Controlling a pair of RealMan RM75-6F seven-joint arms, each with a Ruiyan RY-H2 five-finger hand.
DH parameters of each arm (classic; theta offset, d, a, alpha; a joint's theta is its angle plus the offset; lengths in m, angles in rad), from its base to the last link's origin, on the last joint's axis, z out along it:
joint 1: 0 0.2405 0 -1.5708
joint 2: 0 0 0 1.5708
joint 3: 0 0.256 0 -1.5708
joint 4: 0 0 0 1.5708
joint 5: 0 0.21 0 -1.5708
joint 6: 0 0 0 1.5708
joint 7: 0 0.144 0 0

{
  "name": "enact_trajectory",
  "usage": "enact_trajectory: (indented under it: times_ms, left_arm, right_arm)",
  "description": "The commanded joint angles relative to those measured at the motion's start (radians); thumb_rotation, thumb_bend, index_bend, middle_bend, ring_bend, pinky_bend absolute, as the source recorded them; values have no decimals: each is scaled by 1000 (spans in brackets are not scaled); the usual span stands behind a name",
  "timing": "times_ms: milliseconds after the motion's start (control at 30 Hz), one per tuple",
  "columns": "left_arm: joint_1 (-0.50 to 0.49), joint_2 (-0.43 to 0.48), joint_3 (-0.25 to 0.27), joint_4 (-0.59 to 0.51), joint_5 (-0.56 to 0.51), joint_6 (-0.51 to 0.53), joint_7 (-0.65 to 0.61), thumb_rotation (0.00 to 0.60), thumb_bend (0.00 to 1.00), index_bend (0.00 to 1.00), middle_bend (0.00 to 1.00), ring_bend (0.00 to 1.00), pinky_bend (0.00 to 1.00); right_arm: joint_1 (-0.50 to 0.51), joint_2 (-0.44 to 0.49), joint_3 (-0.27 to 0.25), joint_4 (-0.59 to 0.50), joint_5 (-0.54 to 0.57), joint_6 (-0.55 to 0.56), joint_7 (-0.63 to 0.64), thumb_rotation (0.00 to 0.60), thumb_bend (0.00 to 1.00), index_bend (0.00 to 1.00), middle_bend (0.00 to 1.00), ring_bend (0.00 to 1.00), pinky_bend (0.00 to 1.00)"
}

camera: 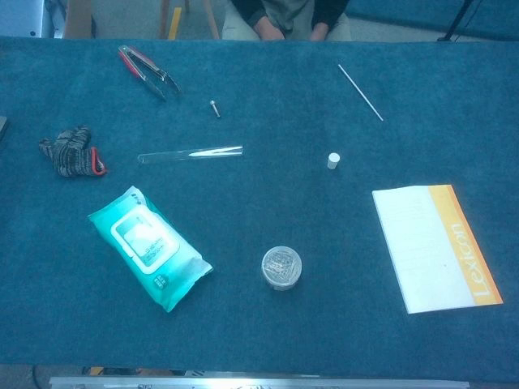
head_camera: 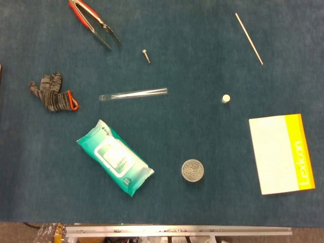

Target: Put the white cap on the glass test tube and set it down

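A clear glass test tube (head_camera: 133,94) (camera: 190,153) lies on its side on the blue cloth, left of centre, running left to right. A small white cap (head_camera: 226,98) (camera: 333,160) stands alone on the cloth to its right, well apart from the tube. Neither of my hands shows in the head view or the chest view.
Red-handled tongs (head_camera: 93,21) and a small bolt (head_camera: 146,55) lie at the back left. A grey glove (head_camera: 52,93) is at the left, a teal wipes pack (head_camera: 115,157) at the front left, a round tin (head_camera: 193,170) in front, a notepad (head_camera: 281,153) at the right, a thin rod (head_camera: 248,38) at the back right.
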Motion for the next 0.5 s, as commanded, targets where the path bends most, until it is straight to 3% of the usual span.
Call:
enact_trajectory:
  times_ms: [33, 500]
  left_arm:
    - [-1, 3, 1, -3, 0, -3, 3, 600, 329, 268, 177, 0, 163]
    - [-23, 21, -4, -11, -5, -36, 19, 600, 329, 272, 177, 0, 163]
  right_arm:
    - [1, -1, 0, 0, -2, -2, 0, 600, 381, 262, 177, 23, 171]
    - [40, -2, 16, -17, -4, -40, -17, 600, 381, 262, 177, 23, 174]
